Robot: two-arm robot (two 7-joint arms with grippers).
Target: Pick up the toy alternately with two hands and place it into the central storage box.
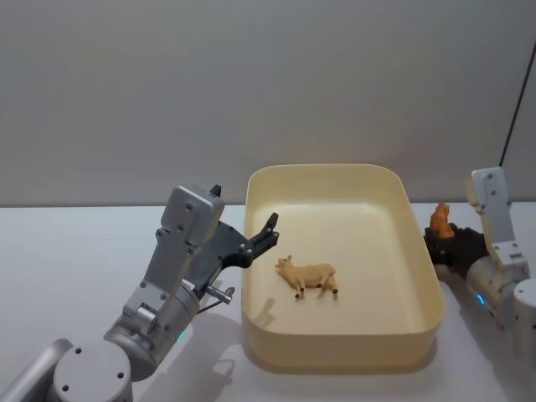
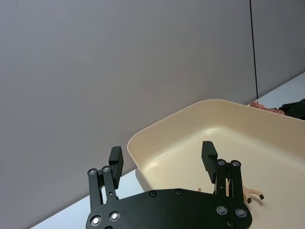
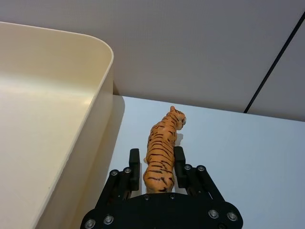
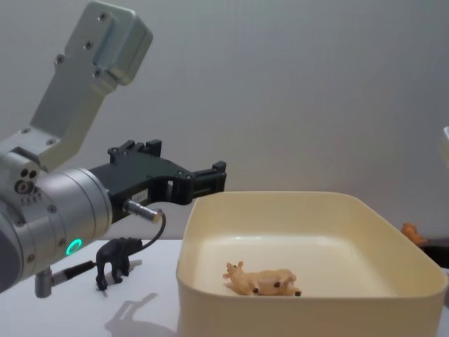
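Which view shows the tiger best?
Right wrist view: the tiger is close up at the right gripper, beside the box, striped back and head plain. Head view shows it small, right of the box; chest view, an orange scrap past the box's rim.

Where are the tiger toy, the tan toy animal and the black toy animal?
tiger toy (image 3: 162,152): right wrist view, on its striped back.
tan toy animal (image 1: 311,274): head view, on its flank.
black toy animal (image 4: 116,254): chest view, on its body.
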